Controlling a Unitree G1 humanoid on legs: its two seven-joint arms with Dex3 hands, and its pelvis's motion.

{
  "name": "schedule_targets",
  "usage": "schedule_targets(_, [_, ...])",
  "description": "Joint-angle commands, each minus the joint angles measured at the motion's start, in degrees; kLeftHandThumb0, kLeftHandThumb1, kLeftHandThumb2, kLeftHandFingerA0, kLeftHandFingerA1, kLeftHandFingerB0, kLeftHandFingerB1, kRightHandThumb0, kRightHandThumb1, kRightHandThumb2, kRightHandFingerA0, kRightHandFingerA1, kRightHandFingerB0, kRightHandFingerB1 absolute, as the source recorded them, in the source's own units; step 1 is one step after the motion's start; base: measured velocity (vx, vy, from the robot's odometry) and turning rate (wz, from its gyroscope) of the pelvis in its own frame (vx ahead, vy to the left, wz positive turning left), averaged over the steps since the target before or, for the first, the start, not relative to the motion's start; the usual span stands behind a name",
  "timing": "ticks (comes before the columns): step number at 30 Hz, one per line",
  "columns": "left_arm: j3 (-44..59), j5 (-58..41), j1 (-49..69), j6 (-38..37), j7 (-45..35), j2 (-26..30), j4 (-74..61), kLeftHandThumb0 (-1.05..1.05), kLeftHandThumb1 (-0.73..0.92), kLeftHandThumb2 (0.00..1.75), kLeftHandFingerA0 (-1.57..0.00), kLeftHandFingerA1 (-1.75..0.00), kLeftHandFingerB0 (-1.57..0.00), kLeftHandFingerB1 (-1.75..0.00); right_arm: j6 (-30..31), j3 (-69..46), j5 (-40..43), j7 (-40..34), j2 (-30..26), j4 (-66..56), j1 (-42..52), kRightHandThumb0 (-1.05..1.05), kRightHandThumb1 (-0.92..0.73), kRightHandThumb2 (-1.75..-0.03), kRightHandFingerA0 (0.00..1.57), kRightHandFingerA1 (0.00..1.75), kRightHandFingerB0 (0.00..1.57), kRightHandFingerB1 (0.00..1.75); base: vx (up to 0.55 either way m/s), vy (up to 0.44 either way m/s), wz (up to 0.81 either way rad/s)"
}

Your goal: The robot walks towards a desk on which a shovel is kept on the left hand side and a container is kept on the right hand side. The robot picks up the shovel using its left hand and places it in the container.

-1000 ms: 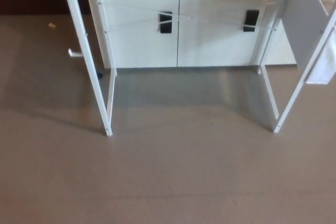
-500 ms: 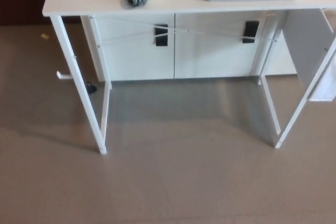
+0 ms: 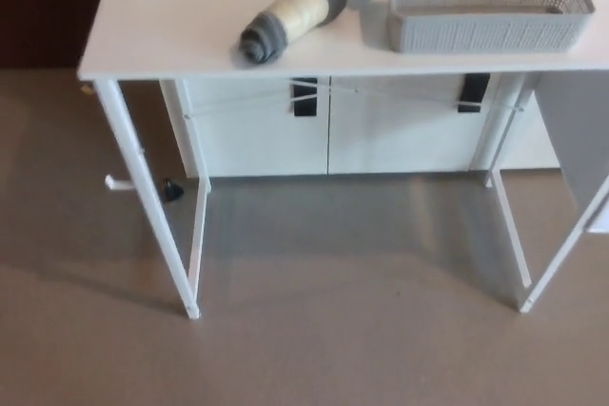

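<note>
Shovel (image 3: 314, 9) beside seemingly empty container (image 3: 485, 14).

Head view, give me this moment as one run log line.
phase: approach | shovel: lying on desk, left of container | hands: not in view
</note>
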Motion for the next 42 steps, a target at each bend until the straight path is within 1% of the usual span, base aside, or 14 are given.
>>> schedule_targets(1, [0.3, -0.2, 0.1, -2.8, -0.5, 0.4, 0.4, -0.67, 0.85, 0.66, -0.3, -0.36, -0.23, -0.31, -1.5, -0.4, -0.1, -0.4, -0.7, 0.0, 0.1, -0.6, -0.62, -0.83, 0.29, 0.5, 0.17, 0.43, 0.29, -0.13, 0.01])
schedule_targets(9, [0.5, -0.3, -0.1, -2.9, -0.6, 0.5, 0.6, -0.67, 0.85, 0.66, -0.3, -0.36, -0.23, -0.31, -1.4, -0.1, -0.2, -0.6, -0.6, 0.1, -0.3, -0.6, -0.62, -0.83, 0.29, 0.5, 0.17, 0.43, 0.15, -0.053, -0.06])
schedule_targets(13, [0.6, -0.3, -0.3, -3.0, -0.6, 0.4, 0.8, -0.67, 0.85, 0.66, -0.3, -0.36, -0.23, -0.31, -1.3, 0.0, -0.2, -0.6, -0.7, 0.1, -0.5, -0.6, -0.62, -0.83, 0.29, 0.5, 0.17, 0.43, 0.19, 0.145, -0.04])
schedule_targets(16, [0.8, -0.3, -0.2, -3.2, -0.7, 0.4, 1.1, -0.67, 0.85, 0.66, -0.3, -0.36, -0.23, -0.31, -1.4, 0.1, -0.3, -0.6, -0.7, 0.2, -0.4, -0.6, -0.62, -0.83, 0.29, 0.5, 0.17, 0.43, 0.25, 0.371, 0.05])
schedule_targets(20, [0.8, -0.3, -0.2, -3.4, -0.8, 0.4, 1.3, -0.67, 0.85, 0.66, -0.3, -0.36, -0.23, -0.31, -1.5, 0.1, -0.3, -0.7, -0.7, 0.3, -0.4, -0.6, -0.62, -0.83, 0.29, 0.5, 0.17, 0.43, 0.17, 0.075, 0.05])
schedule_targets(36, [1.0, -0.4, -0.4, -3.6, -0.8, 0.4, 1.4, -0.67, 0.85, 0.66, -0.3, -0.36, -0.23, -0.31, -1.5, 0.3, -0.3, -0.8, -0.7, 0.3, -0.8, -0.6, -0.62, -0.83, 0.29, 0.5, 0.17, 0.43, 0.15, -0.114, 0.06])
schedule_targets(42, [1.2, -0.5, -0.6, -3.5, -0.9, 0.5, 1.4, -0.67, 0.85, 0.66, -0.3, -0.36, -0.23, -0.31, -1.3, 0.5, -0.4, -0.9, -0.6, 0.2, -1.0, -0.6, -0.62, -0.83, 0.29, 0.5, 0.17, 0.43, 0.09, 0.008, -0.04])
